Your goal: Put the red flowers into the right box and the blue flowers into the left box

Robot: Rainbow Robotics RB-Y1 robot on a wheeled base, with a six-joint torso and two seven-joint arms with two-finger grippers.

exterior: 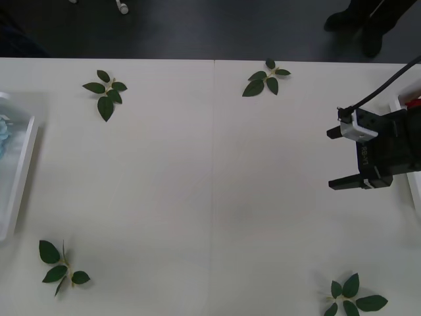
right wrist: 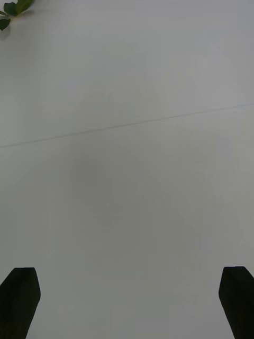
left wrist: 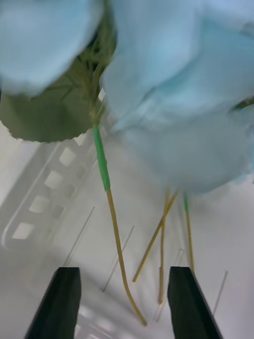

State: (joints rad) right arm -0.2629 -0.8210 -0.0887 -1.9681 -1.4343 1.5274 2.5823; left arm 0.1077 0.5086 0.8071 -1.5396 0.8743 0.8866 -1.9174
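Blue flowers (left wrist: 180,106) lie in the left box (exterior: 20,178); both tools spread, empty.

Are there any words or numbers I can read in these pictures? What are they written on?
Right gripper, front view: pale lettering runs up its black body, reading "RB-Y1".
Left gripper, blue flowers, left box, table, leaf sprigs: no words, numbers or signs on them.

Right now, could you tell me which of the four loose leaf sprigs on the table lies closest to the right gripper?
The far-right sprig, near the table's far edge; the right gripper hangs open beside it, while the near-right sprig lies farther off.
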